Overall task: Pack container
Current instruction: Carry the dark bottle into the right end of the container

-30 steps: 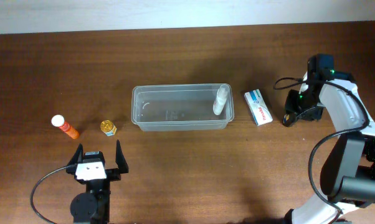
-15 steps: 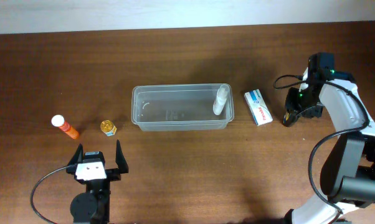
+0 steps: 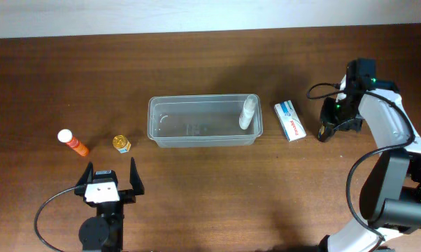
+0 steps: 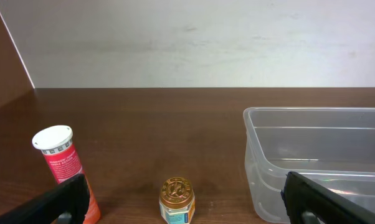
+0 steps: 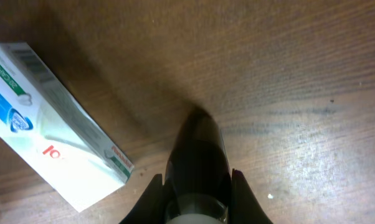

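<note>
Because the right gripper (image 5: 198, 124) is closed on a small dark bottle just beside the box (image 5: 55, 123), it should first lift the bottle, then carry it to the container (image 3: 203, 120) beyond, while the left gripper (image 3: 111, 168) stands wide open.

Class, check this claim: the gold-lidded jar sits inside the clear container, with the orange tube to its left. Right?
No. The overhead view shows the gold-lidded jar on the table, outside the clear container; the orange tube is to its left.

An orange tube (image 3: 73, 142) lies beside a gold-lidded jar (image 3: 122, 143), a white-and-blue box (image 3: 290, 120) well apart.
</note>
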